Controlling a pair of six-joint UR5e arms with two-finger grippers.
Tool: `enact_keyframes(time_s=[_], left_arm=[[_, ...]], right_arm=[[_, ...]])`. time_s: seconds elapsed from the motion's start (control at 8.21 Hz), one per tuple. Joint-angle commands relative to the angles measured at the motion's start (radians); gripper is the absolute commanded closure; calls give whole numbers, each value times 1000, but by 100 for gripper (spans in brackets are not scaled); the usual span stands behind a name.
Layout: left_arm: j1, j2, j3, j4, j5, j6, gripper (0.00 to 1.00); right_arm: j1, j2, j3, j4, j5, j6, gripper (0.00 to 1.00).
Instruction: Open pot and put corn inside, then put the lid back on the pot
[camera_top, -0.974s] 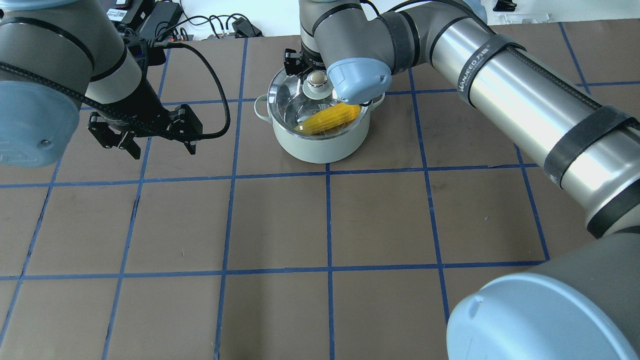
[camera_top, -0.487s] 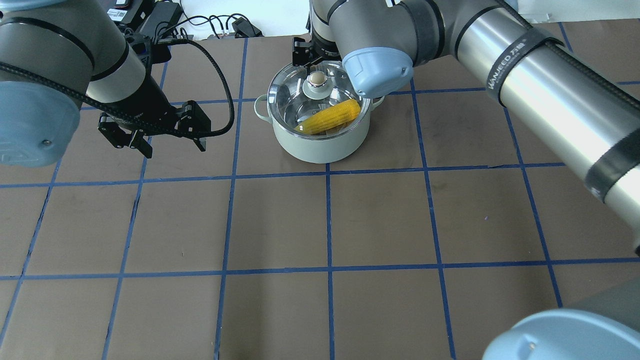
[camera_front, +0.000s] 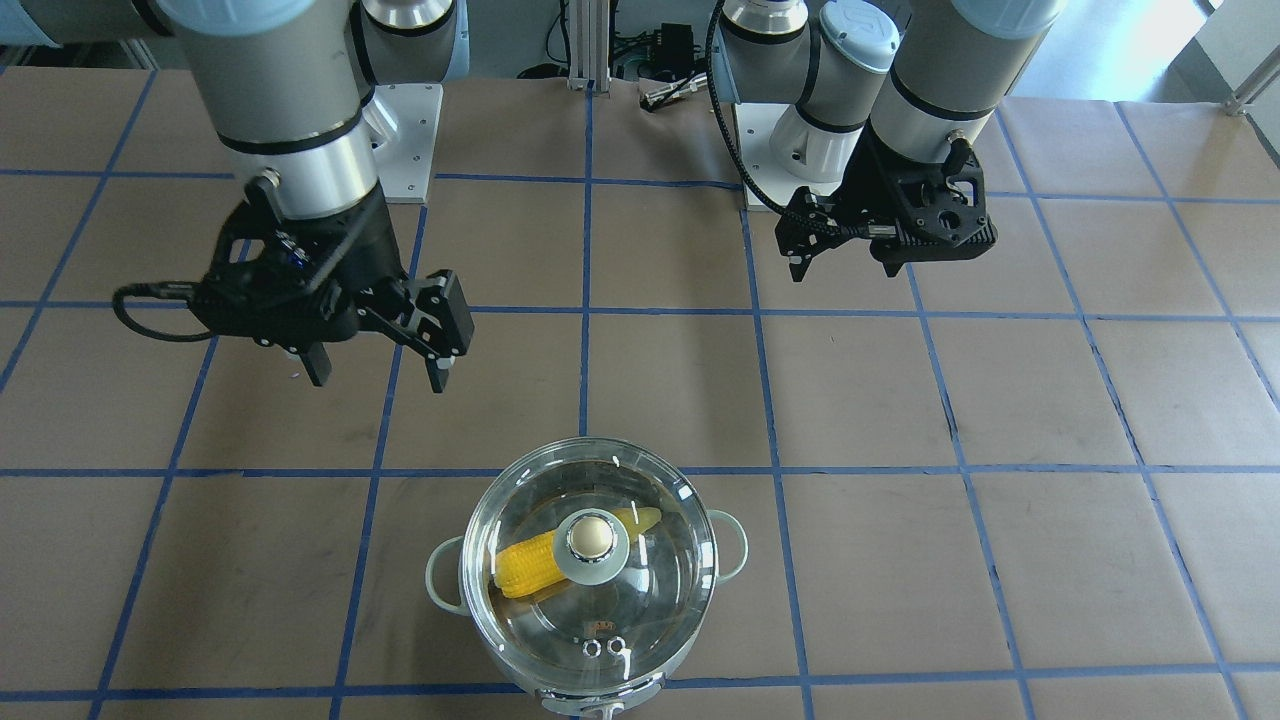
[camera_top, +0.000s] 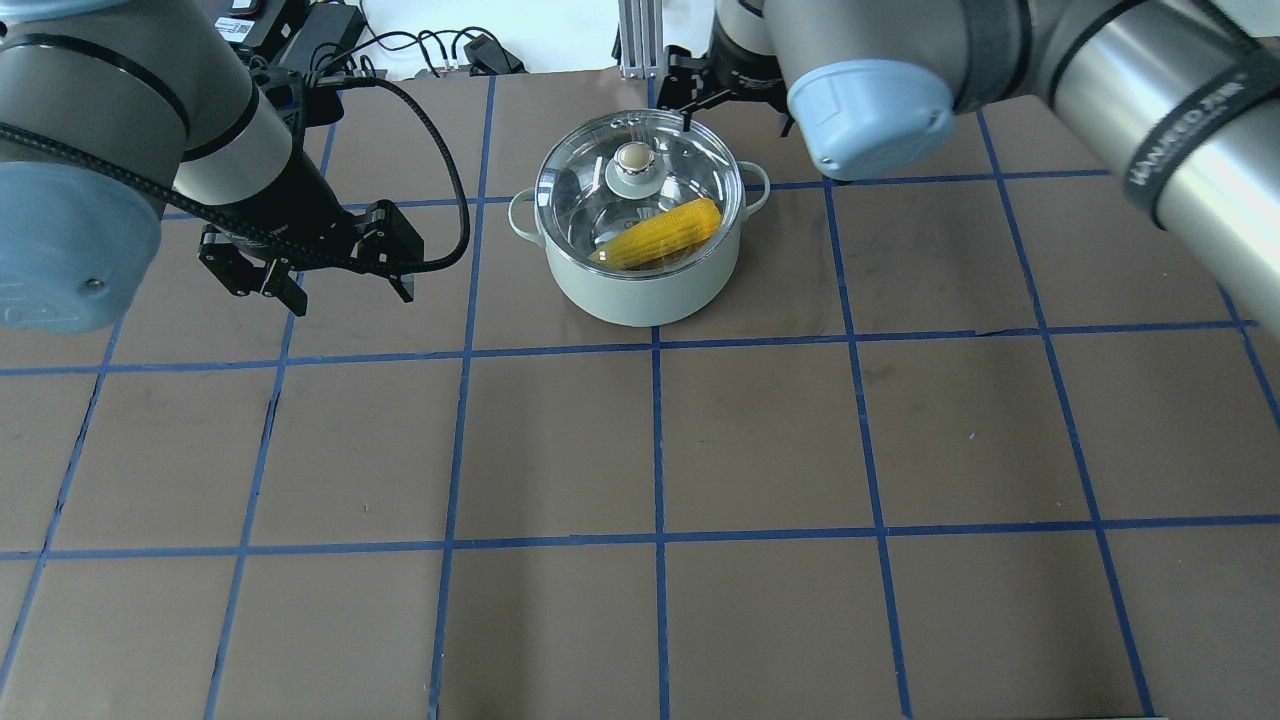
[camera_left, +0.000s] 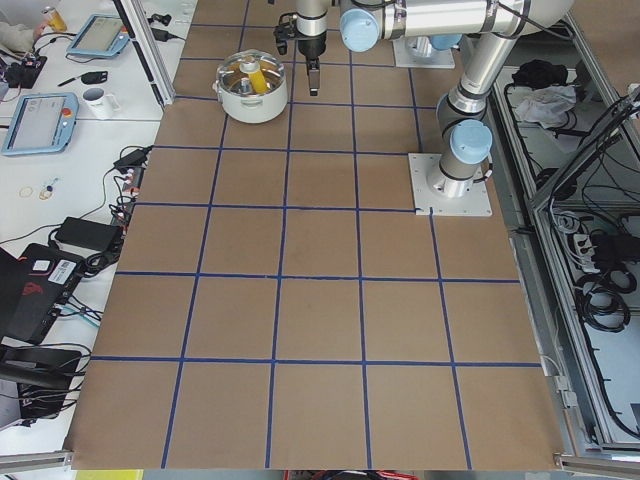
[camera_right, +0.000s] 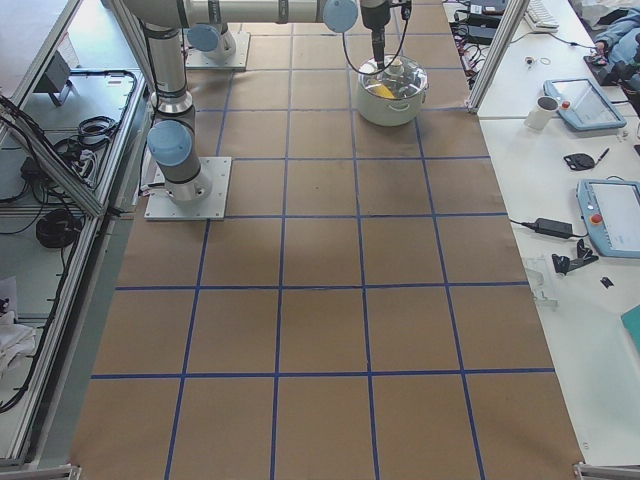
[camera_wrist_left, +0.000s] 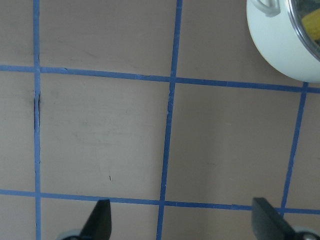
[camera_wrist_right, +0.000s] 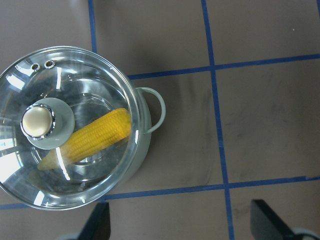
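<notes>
Overhead: the corn (camera_top: 660, 235) lies inside the pot (camera_top: 640, 295), and the lid (camera_top: 640, 192) sits on the rim and looks flush. We judge all three steps done, with only backing the grippers off left. The left gripper (camera_top: 350, 298) hangs over the table (camera_top: 760, 430), well to the pot's left, fingers spread and nothing in them.

Front view: the right gripper (camera_front: 378, 380) hangs on the base side of the pot, apart from the lid, fingers spread and empty. The left gripper is well apart on the other side.

Left side view: the lidded pot is at the far end of the table, with yellow showing through the glass. It's too small for more.

Right side view: same. We don't read the fingers from here.

Left wrist: both fingers are wide apart over the table, and the pot just clips the top right corner.

Right wrist: the fingers are wide apart with nothing between them. The lidded pot sits up and left of them, not in the gap, and the corn is visible under the glass.
</notes>
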Motion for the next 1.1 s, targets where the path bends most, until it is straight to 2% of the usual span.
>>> enact_keyframes(time_s=[0.0,0.24,0.97], left_arm=[[0,0,-2,-6,-2,1,0],[0,0,-2,-8,-2,1,0],[0,2,-2,-11,1,15,0]], right_arm=[[-45,-126,11,138,-1,-57,0],[-46,-155,11,242,-2,-57,0],[-43,-167,30,272,5,-71,0]])
